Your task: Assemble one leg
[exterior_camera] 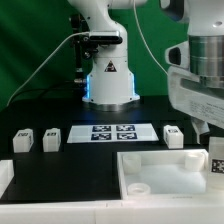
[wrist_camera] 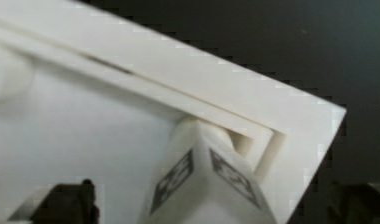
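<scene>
One leg point(wrist_camera: 205, 172), a small white plastic block with black-and-white square tags on its faces, sits tucked into the corner of the walled tray piece point(wrist_camera: 205, 70), beneath the gripper point(wrist_camera: 219, 205), whose dark fingers stand wide apart, gripping nothing. Fastening probably remains. Three spare blocks point(exterior_camera: 52, 137) lie away from the gripper by the marker board point(exterior_camera: 105, 132); everything looks smooth, matte, hard-edged.

A black tabletop point(exterior_camera: 40, 112) lies under even light, with a dark greenish backdrop point(exterior_camera: 28, 20) behind it.
</scene>
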